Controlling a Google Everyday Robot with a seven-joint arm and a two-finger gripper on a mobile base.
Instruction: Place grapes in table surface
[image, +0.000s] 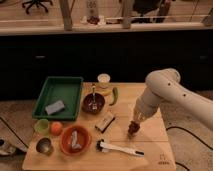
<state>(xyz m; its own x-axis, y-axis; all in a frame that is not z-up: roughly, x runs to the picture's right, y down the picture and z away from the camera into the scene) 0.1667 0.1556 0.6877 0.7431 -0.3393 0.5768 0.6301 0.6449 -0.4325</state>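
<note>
My gripper (133, 126) hangs from the white arm over the right middle of the light tan table surface (150, 137). It is letting go of the grapes (132, 131), a small dark red-purple bunch at its tip, at or just above the wood. The grapes are to the right of a small dark bar (105, 121) and above the white-handled brush (120, 148).
A green tray (67, 86) with a grey sponge (55, 107) lies at the back left. A dark brown bowl (93, 103), white cup (104, 79) and green vegetable (115, 95) stand mid-back. An orange bowl (75, 140), orange fruit (56, 128), green cup (42, 125) and metal cup (44, 146) are front left.
</note>
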